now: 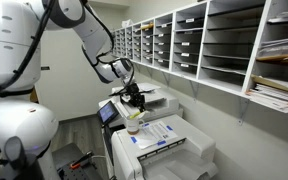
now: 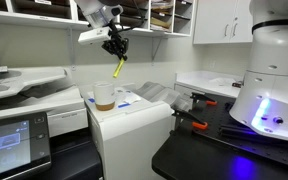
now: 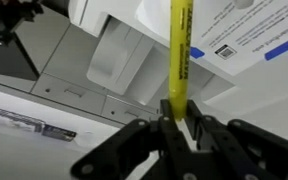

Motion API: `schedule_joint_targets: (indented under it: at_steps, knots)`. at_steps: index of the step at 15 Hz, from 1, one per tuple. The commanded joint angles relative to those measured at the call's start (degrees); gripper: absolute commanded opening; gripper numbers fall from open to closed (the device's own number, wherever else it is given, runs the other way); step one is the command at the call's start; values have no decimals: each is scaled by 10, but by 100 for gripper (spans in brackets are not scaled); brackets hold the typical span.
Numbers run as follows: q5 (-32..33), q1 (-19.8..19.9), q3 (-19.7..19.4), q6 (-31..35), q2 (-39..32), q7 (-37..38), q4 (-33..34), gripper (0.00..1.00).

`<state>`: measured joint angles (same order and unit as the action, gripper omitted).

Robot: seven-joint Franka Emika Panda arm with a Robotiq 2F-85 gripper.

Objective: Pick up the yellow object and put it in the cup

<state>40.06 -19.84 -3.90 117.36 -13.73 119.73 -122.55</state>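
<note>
Fingers [image 3: 144, 145] of my gripper [image 2: 117, 54] pinch the yellow object [image 2: 117, 67], a thin, smooth, bright stick hanging slightly tilted above the cup [image 2: 104, 96]. The cup is round-rimmed, tan-and-white, with the boxy white printer [image 2: 134, 120] beneath it.

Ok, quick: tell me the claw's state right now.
The claw is closed on the yellow object, holding it in the air, not yet in the cup.

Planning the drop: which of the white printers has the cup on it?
The boxy printer below the gripper: the cup stands on its top. The printer with the touchscreen beside it carries no cup.
</note>
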Motion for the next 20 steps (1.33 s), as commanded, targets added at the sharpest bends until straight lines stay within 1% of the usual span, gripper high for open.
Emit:
schedule_joint_targets:
  at_steps: [1,2,6,11,12,13,14,15,16,17,18,20]
  knots:
    - [47,16,30,-21,-25,62,28,5]
    - [61,16,34,-21,-32,79,33,5]
    - [95,12,51,-20,-62,105,48,5]
    - [122,8,69,-10,-88,101,42,6]
    - [126,11,74,8,-87,94,34,45]
    - [127,14,80,18,-84,88,28,47]
    - [131,17,85,38,-77,82,17,53]
    - [135,19,87,53,-70,79,9,62]
    - [132,24,92,75,-59,70,-1,68]
    - [130,31,95,102,-46,50,-14,75]
    - [119,42,96,134,-31,24,-28,84]
    - [76,69,98,191,-3,-52,-51,98]
